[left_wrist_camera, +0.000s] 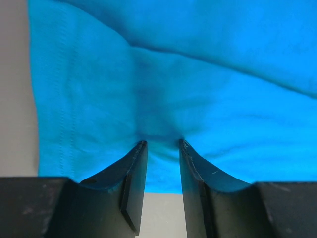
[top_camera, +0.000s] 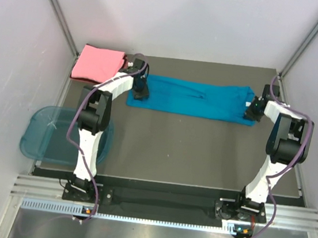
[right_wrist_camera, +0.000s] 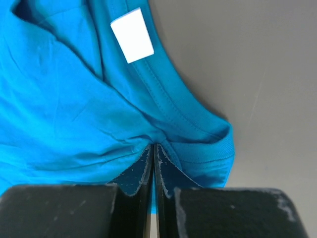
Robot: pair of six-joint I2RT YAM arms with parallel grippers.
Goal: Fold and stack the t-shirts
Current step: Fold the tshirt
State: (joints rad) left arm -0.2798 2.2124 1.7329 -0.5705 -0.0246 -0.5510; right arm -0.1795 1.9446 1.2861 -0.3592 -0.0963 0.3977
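Pink shirt (top_camera: 99,64) sits folded at the far left corner of the tabletop (top_camera: 172,150), so the teal shirt (top_camera: 193,99) is the one in hand, lying as a long strip along the far side. Left claw (left_wrist_camera: 162,144) is half-closed on a pucker of cloth at the hem end, which isn't pinched yet. Right claw (right_wrist_camera: 153,148) is clenched on the collar rim near the white label (right_wrist_camera: 132,35). I'd lift both ends evenly, keep the strip taut, carry one end over the other, and match edges before letting go. That collar bite looks thin.
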